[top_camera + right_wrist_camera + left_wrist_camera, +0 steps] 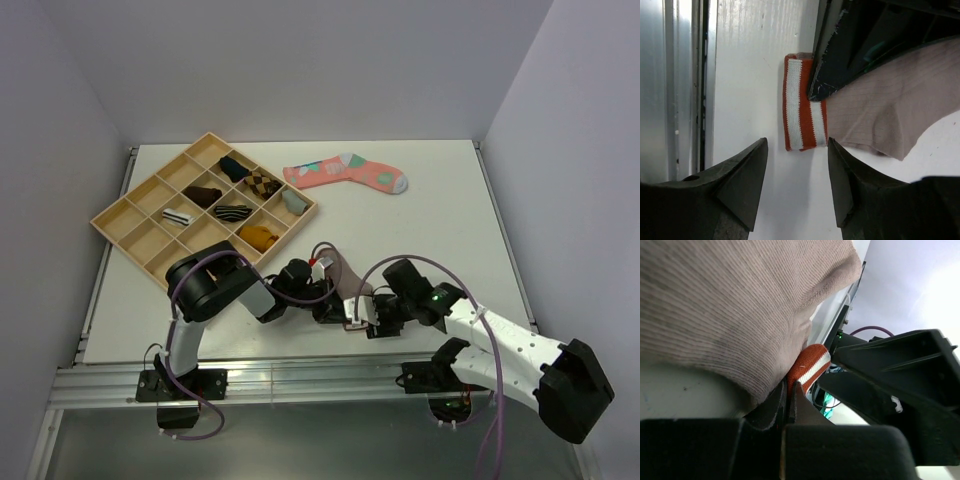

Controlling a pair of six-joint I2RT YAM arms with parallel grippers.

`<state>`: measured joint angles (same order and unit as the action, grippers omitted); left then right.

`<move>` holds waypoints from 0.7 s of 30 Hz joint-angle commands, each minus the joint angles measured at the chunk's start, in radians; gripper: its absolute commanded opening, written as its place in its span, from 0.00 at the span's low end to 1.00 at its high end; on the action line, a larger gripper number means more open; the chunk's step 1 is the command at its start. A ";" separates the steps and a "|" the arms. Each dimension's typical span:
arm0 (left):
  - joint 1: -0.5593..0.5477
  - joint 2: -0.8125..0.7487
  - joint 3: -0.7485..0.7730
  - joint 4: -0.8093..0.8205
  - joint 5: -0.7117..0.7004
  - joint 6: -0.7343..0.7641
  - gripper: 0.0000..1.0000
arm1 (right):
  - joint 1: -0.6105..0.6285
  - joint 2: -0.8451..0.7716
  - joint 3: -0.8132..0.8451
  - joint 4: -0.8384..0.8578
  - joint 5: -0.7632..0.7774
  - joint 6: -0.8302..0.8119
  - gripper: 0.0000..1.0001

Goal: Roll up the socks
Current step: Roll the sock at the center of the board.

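The taupe-brown sock [344, 272] lies near the table's front edge, between my two grippers. My left gripper [790, 386] is shut on its red-and-white striped cuff [810, 365], with the taupe body [730, 305] bulging above the jaws. My right gripper [797, 145] is open, and the cuff [802, 105] lies flat on the table just ahead of its fingertips. The left gripper's dark finger [840, 50] presses on the cuff's far end. No loose white ankle sock is in view.
A wooden compartment tray [125, 250] at the back left holds several rolled socks, among them a white-and-black striped roll [177, 215]. A coral-pink sock [345, 172] with teal patches lies at the back centre. The table's metal front rail [675, 85] is close by.
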<state>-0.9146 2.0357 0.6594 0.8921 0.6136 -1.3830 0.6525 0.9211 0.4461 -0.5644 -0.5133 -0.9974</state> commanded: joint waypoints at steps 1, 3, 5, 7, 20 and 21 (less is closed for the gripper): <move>-0.001 0.037 -0.012 -0.080 0.020 -0.002 0.00 | 0.059 -0.001 -0.032 0.104 0.079 -0.001 0.57; 0.000 0.040 -0.007 -0.082 0.023 -0.002 0.00 | 0.093 0.005 -0.053 0.144 0.113 0.006 0.56; 0.002 0.047 -0.007 -0.068 0.029 -0.008 0.00 | 0.110 0.013 -0.064 0.164 0.121 0.022 0.53; 0.005 0.047 -0.007 -0.059 0.037 -0.014 0.00 | 0.133 0.025 -0.072 0.181 0.131 0.039 0.51; 0.008 -0.029 0.023 -0.139 0.040 0.082 0.04 | 0.164 0.173 0.022 0.138 0.159 0.086 0.23; 0.010 -0.044 0.031 -0.163 0.025 0.128 0.06 | 0.164 0.179 0.032 0.115 0.159 0.080 0.22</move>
<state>-0.9035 2.0293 0.6693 0.8551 0.6571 -1.3495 0.8078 1.0775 0.4305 -0.3912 -0.3550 -0.9245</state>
